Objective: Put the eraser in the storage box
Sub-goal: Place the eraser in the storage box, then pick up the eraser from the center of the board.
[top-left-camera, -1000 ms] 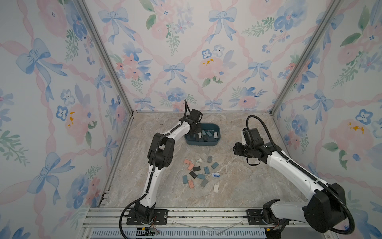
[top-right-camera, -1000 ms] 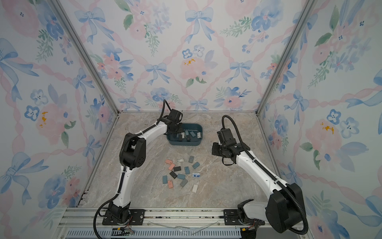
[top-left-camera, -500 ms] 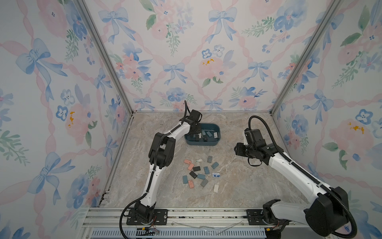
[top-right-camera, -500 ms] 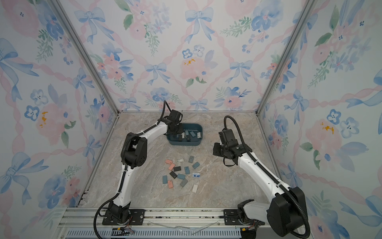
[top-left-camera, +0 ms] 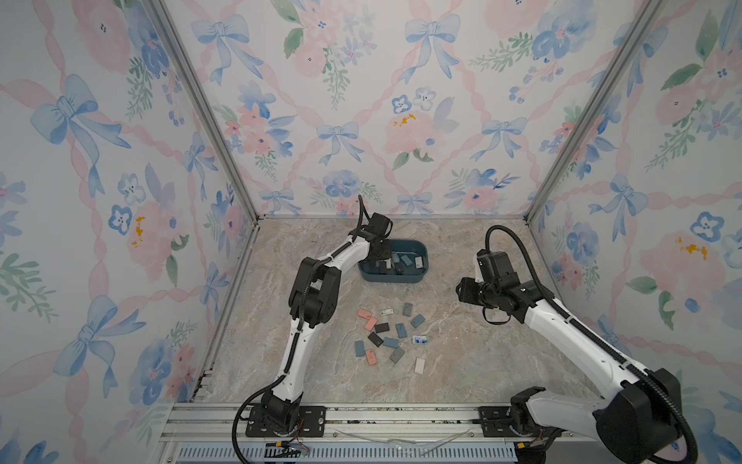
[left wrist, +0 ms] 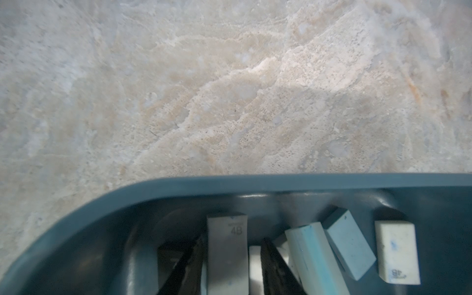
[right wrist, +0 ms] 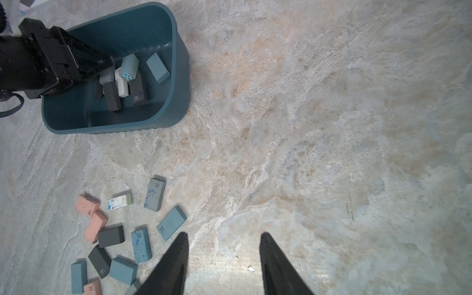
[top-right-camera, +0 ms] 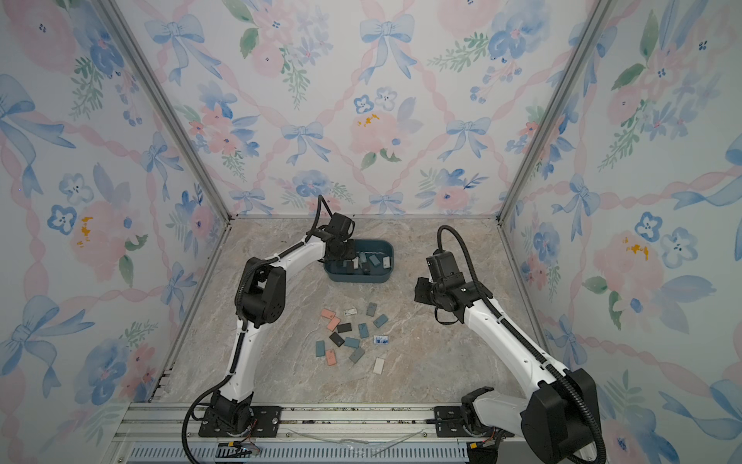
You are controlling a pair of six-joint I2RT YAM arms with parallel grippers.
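Observation:
The dark teal storage box point(top-left-camera: 417, 277) point(top-right-camera: 361, 279) stands at the back middle of the table and holds several erasers. My left gripper point(top-left-camera: 383, 257) point(top-right-camera: 349, 255) reaches down into its left end. In the left wrist view the left gripper point(left wrist: 231, 240) is open, and a grey eraser marked 4B point(left wrist: 227, 255) stands between its fingers with a gap on one side. My right gripper point(top-left-camera: 461, 291) point(right wrist: 224, 237) hangs open over bare table, right of the loose erasers point(top-left-camera: 385, 337) point(right wrist: 122, 229), with nothing between its fingers.
Blue, dark grey, pink and white erasers lie scattered on the marble top in front of the box point(right wrist: 163, 120). Flowered walls close in the left, back and right sides. A metal rail point(top-left-camera: 361, 418) carrying both arm bases runs along the front edge.
The left gripper's jaws have parted inside the storage box, loosening their hold on the grey eraser. The right arm has barely moved.

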